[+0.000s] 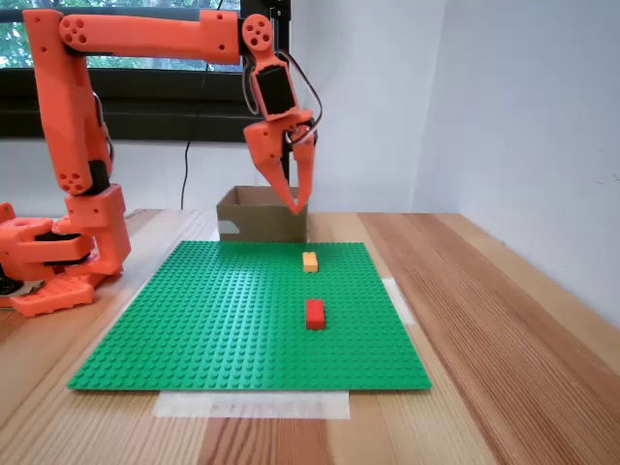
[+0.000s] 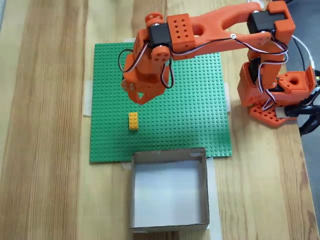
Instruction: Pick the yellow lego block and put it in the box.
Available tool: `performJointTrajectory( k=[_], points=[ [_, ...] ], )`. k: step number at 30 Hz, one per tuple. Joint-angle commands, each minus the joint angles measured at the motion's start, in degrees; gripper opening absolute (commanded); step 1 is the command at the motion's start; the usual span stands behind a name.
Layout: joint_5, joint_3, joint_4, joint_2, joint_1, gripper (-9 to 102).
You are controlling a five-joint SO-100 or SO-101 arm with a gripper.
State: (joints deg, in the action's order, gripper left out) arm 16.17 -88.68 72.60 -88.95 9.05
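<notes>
The gripper [image 1: 296,201] was seen raised above the green baseplate [image 1: 213,320], its fingers nearly closed and holding nothing. The yellow lego block [image 2: 133,120] lay on the baseplate just beside and below the fingertips, toward the box [image 2: 170,220] in the view from above, its long axis pointing at the box.

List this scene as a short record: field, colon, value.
surface: green studded baseplate taped to a wooden table
yellow lego block: on the baseplate, untouched, near the box
red brick: on the baseplate, on the side of the yellow one away from the box
box: brown cardboard, open top, nothing inside, at the baseplate's edge
gripper: raised above the baseplate, fingertips close together, holding nothing
task status: block not yet picked
</notes>
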Motion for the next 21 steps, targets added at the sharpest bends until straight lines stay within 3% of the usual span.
performJointTrajectory(
  k=[1,15,21],
  points=[
    [0.62,3.34,0.09,1.14,0.35,-1],
    [-0.62,6.24,1.32,7.56,1.23,2],
    [-1.05,6.24,0.26,8.26,1.14,8]
  ],
)
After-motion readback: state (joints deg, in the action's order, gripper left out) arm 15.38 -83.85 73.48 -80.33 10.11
